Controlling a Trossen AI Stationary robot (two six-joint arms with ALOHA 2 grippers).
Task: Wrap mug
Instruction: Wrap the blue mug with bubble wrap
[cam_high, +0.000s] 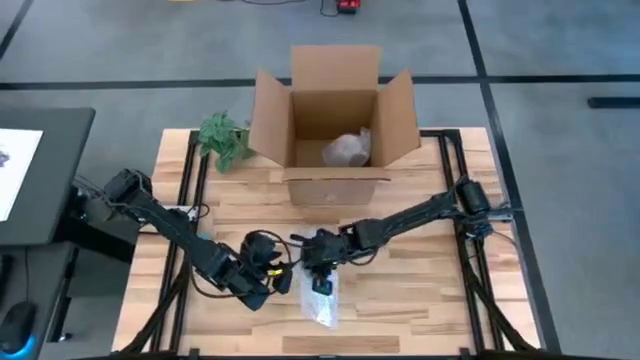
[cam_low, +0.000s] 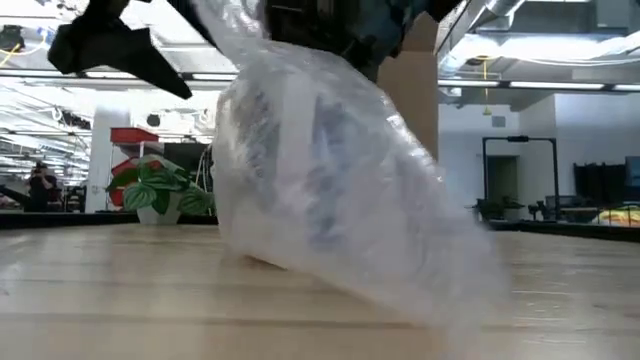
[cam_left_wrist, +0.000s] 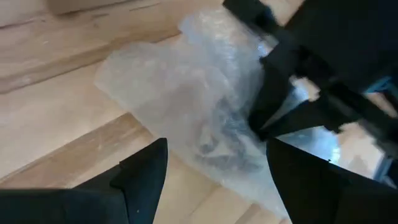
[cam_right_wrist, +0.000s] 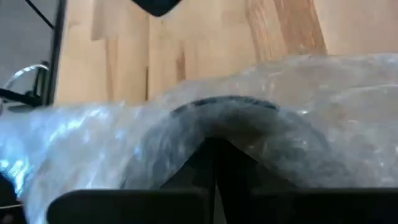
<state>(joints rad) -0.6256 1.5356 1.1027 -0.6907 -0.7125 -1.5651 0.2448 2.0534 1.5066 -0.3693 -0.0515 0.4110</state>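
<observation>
The right gripper (cam_high: 321, 283) is down on the wrap (cam_high: 322, 298), and its fingers look pinched onto the plastic over the mug (cam_right_wrist: 227, 127), whose dark rounded shape shows through the film in the right wrist view; the dark fingers (cam_left_wrist: 273, 106) press into the bundle in the left wrist view too. The left gripper (cam_high: 282, 276) sits just beside the bundle on its left, fingers (cam_left_wrist: 146, 171) spread apart and holding nothing, aimed at the near flank of the wrap. The bundle lies on the table (cam_high: 420, 300) near its front edge, well apart from the box (cam_high: 335, 120) at the back, which already holds another wrapped lump (cam_high: 347, 150); a plant (cam_high: 224, 136) stands by the box's left flap. From above, the bundle's long axis runs front to back, the loose tail toward the front edge. In the low view it sits tilted, high end under the gripper, tail trailing down to the wood. I judge the mug stiff, fairly weighty and breakable, while the wrap is light, soft, slick and springy, so a grip on film alone may slide or let the mug drop out. Better to pinch where film lies tight over the mug's body, and use the free gripper to fold the slack tail under.
</observation>
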